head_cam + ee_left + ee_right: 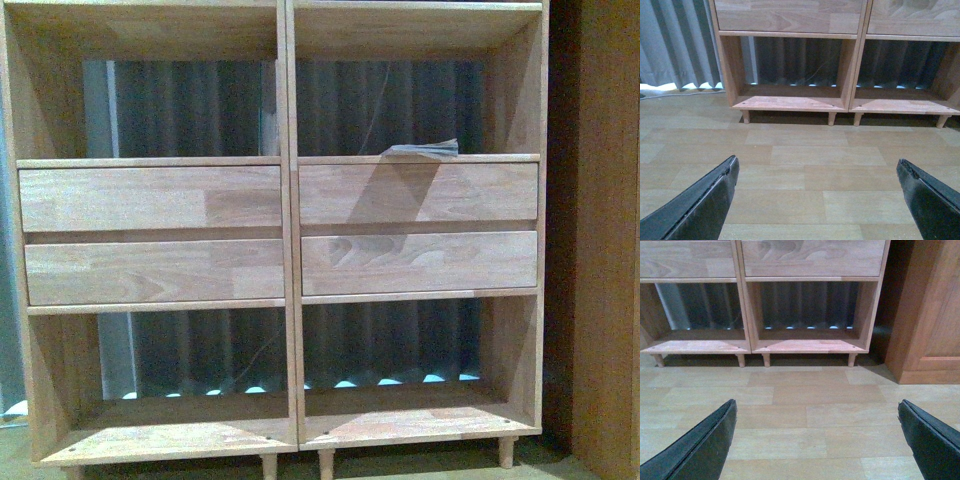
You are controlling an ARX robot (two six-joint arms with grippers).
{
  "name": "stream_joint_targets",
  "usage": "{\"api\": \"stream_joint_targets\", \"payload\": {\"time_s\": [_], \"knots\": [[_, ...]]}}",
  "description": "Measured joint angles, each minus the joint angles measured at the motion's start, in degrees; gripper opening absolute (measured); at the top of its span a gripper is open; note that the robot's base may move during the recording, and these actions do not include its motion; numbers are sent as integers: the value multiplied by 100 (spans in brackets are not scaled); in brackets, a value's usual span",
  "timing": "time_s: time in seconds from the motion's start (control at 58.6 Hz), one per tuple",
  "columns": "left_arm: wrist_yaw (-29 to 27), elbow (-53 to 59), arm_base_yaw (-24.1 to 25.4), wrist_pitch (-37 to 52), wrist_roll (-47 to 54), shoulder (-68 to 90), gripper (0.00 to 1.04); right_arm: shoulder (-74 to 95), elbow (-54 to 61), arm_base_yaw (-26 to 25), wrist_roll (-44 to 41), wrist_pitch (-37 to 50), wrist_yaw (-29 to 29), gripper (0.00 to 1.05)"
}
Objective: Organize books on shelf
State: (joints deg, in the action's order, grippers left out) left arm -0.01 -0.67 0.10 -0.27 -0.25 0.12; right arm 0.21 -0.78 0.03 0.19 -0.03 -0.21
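Observation:
The light-wood shelf (pixel 290 300) fills the front view, with two columns of open compartments and wide drawers (pixel 150 198) across the middle. A thin pale book (pixel 426 150) lies flat on the floor of the upper right compartment, seen edge-on; its cover cannot be made out. The blue-spined book is out of view. Neither gripper shows in the front view. My left gripper (pixel 816 161) is open and empty, low over the floor in front of the shelf's bottom compartments (pixel 790 103). My right gripper (pixel 817 403) is open and empty, facing the bottom right compartment (pixel 805 346).
A grey curtain (pixel 675 45) hangs behind and to the left of the open-backed shelf. A tall wooden cabinet (pixel 930 315) stands close to the shelf's right side, with a dark gap between them. Wood-look floor (pixel 805 150) lies between the grippers and the shelf.

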Motion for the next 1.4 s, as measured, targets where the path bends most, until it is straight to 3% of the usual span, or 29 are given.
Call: {"api": "stream_joint_targets", "payload": {"time_s": [1.4], "knots": [[2, 0, 0, 0, 2, -2, 97, 0, 0, 0, 0, 0, 2, 98]]}}
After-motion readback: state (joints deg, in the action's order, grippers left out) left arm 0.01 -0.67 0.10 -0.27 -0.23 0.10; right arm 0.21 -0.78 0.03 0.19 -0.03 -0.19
